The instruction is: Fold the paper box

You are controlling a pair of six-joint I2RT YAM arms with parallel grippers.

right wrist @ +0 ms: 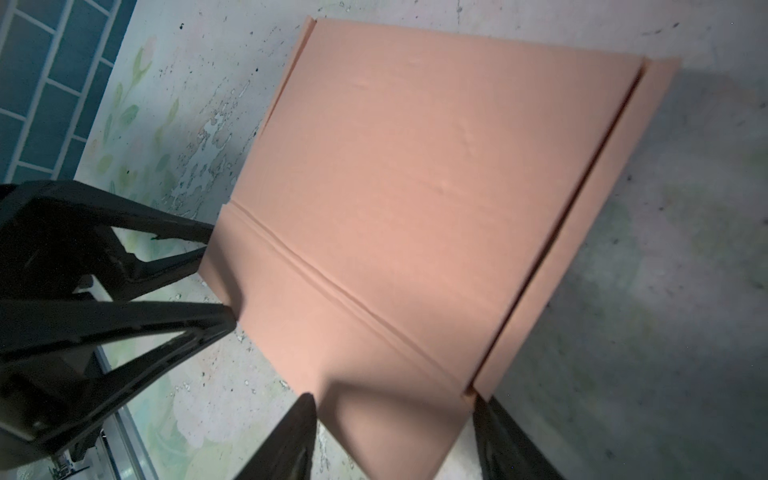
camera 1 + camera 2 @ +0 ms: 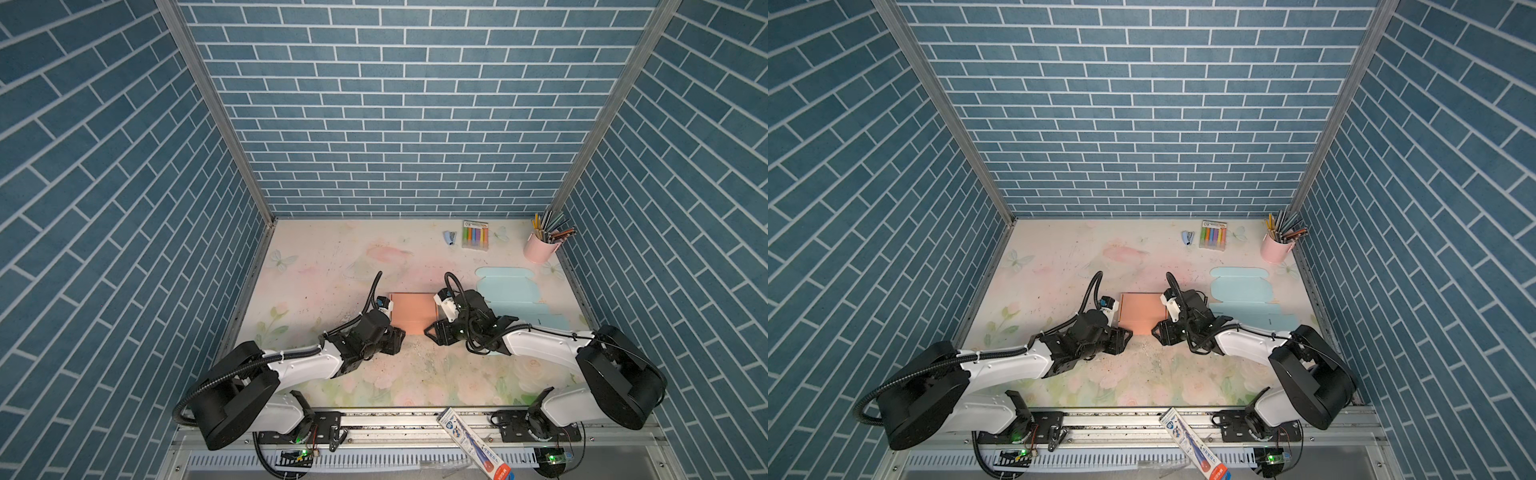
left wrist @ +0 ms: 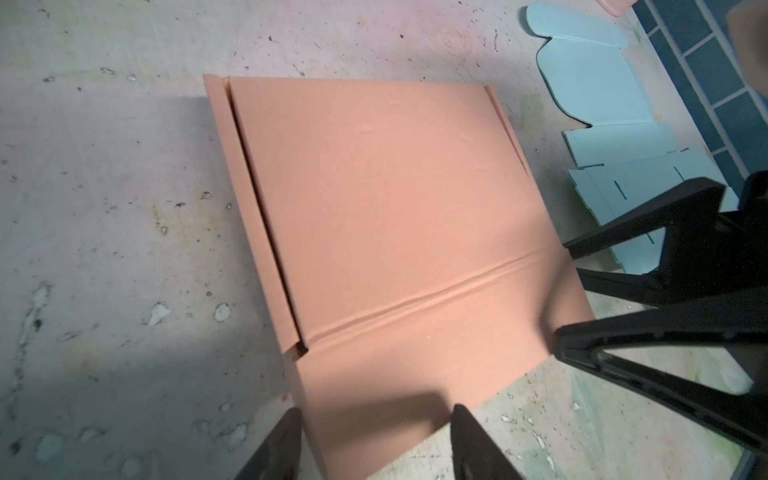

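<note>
Left claw (image 3: 376, 409), right claw (image 1: 394, 398) both wide, straddling orange box (image 2: 411, 311) near flap; blue blank (image 2: 509, 291) just beside, under right arm (image 2: 540, 345).

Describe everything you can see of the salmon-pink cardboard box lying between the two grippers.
The salmon-pink cardboard box is matte and rectangular, folded up with its lid down, standing on the floral tabletop, mid-table. A narrow strip runs along each long side, and a crease crosses it near its front end. The left gripper and right gripper, jaws open, each straddle a front corner; contact cannot be told.
</note>
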